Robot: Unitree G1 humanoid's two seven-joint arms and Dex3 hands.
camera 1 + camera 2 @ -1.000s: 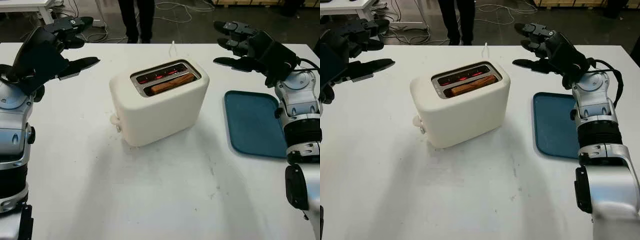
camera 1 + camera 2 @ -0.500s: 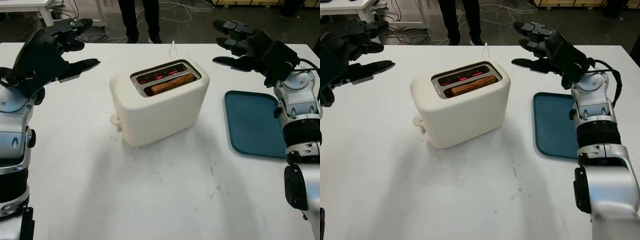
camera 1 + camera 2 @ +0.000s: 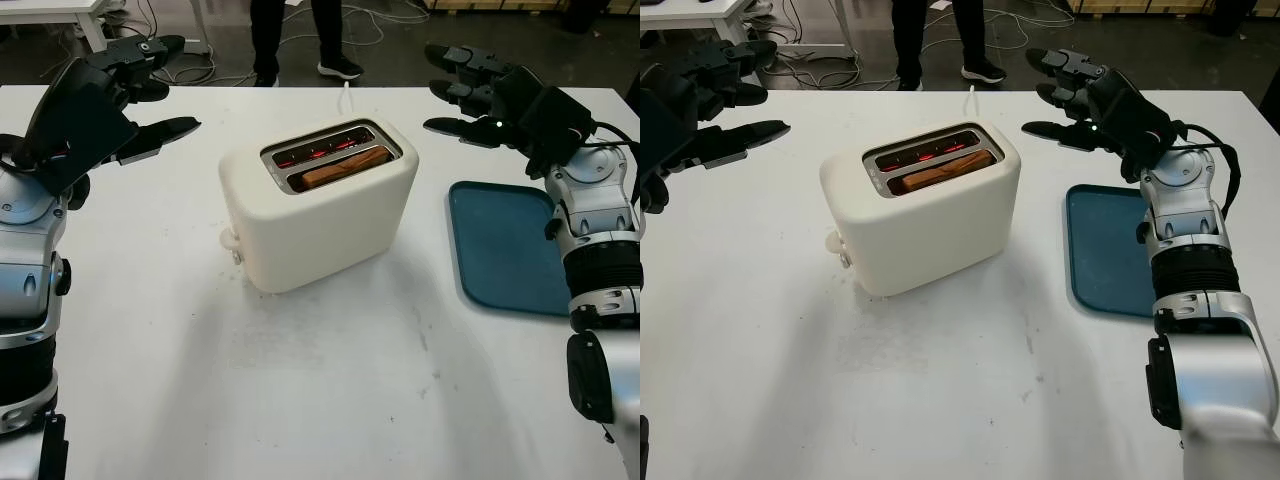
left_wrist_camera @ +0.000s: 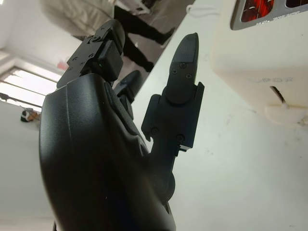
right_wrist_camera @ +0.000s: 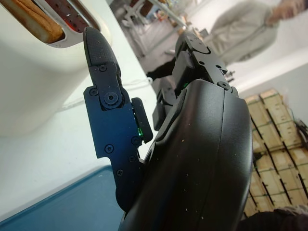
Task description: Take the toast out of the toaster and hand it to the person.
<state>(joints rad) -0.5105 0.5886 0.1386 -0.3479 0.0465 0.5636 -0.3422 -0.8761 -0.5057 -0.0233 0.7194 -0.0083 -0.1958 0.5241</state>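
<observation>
While the toast point(image 3: 343, 167) sits low in the nearer slot of the toaster point(image 3: 318, 203), both the left hand point(image 3: 105, 95) and right hand point(image 3: 487, 92) hover open and empty beside it, so reaching remains the step, needing a pinch from above.

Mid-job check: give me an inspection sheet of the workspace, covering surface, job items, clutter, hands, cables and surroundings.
Surface: white table, faint scuffs and specks in front of the toaster.
Job's things: cream toaster near the table's middle; toast sitting in the near slot; the far slot glows red.
Clutter: blue tray on the table at the right, nothing on it.
Hands: left hand open, raised over the table's far left; right hand open, raised past the tray's far end. Neither touches the toaster.
Cables: white toaster cord running off the far edge; loose cables on the floor beyond.
Surroundings: person standing behind the table, legs and shoes visible.
</observation>
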